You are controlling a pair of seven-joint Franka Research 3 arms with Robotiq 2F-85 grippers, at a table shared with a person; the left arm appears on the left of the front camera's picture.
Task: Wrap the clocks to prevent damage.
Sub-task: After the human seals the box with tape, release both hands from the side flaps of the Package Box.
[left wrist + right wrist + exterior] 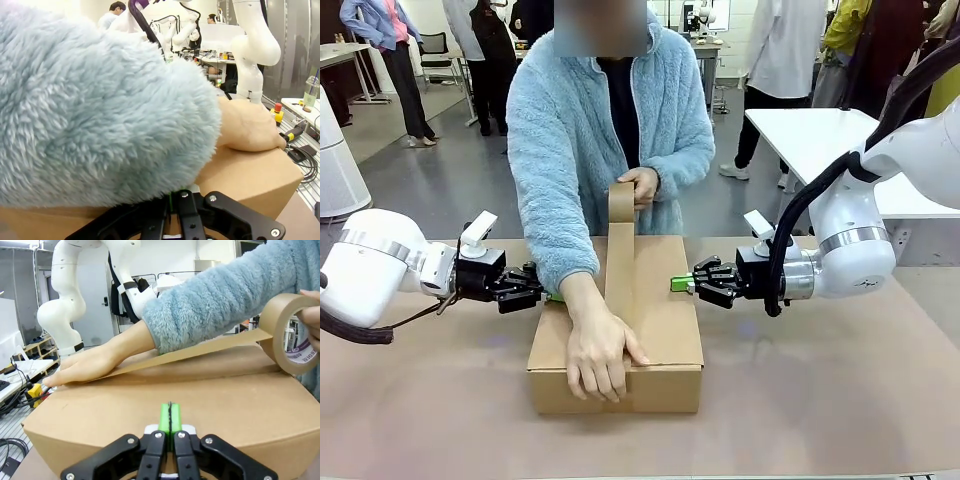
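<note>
A closed cardboard box (665, 310) stands mid-table; the clocks are hidden. A person in a fluffy blue sleeve (100, 110) presses one hand (600, 355) on the box's near edge. The other hand pulls a brown tape roll (290, 332) up, and a tape strip (620, 265) runs along the lid. My left gripper (548, 296) is shut, its green pads at the box's left side, under the person's forearm. My right gripper (678, 284) is shut with its green pads against the box's right side. In the wrist views, the left gripper (172, 202) and right gripper (170, 417) hold nothing.
The brown table top (820, 400) has free room in front of the box and on both sides. A white table (820, 135) stands behind at the right, with people walking farther back.
</note>
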